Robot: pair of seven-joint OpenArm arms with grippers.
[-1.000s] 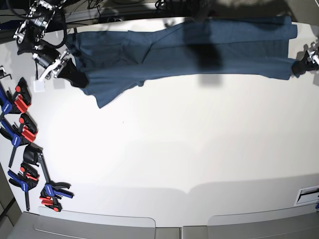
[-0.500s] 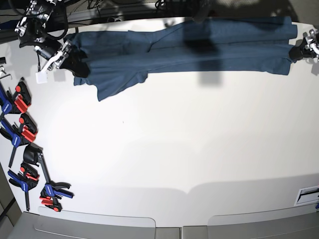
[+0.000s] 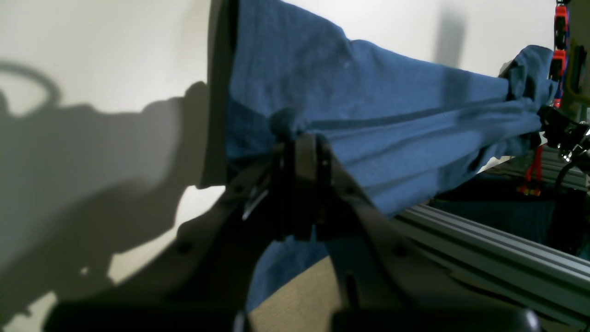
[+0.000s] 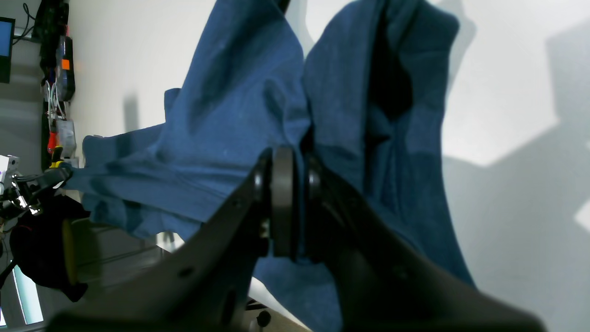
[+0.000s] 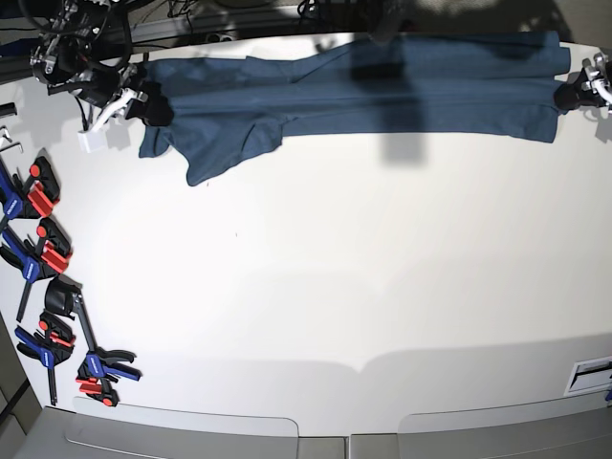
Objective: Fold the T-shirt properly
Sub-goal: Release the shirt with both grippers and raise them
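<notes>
Tools at both ends have the cloth pinched: the left tool [image 5: 562, 98] is closed on one end of the T-shirt [image 5: 335, 110], and the right tool [image 5: 164, 113] is closed on the other. From where I stand, holding it at two far-apart points looks like a way to keep the upper layer taut, so that a long edge can be laid over the rest in one even fold instead of bunching in the middle. The stretch between them does run nearly straight, with long creases drawn along it.

The shirt lies as a long, narrow strip across the far side of the white desk [image 5: 354, 258], reaching from one tool to the other. At the left tool, fabric spreads around the fingertips, with a flap hanging down on the near side. At the right tool it is messier: folds stand up right beside the fingers, and a loose corner juts out toward the near side of the desk. The clamps [image 5: 43, 253] sit well apart from the cloth, along the side of the desk by the right arm.

I would call the folding partway along, since the strip is narrow but uneven. Next, I think, both tools should let go of the held edge together. If one released early, that end could slump and the wrinkles by the right tool might get trapped inside.
</notes>
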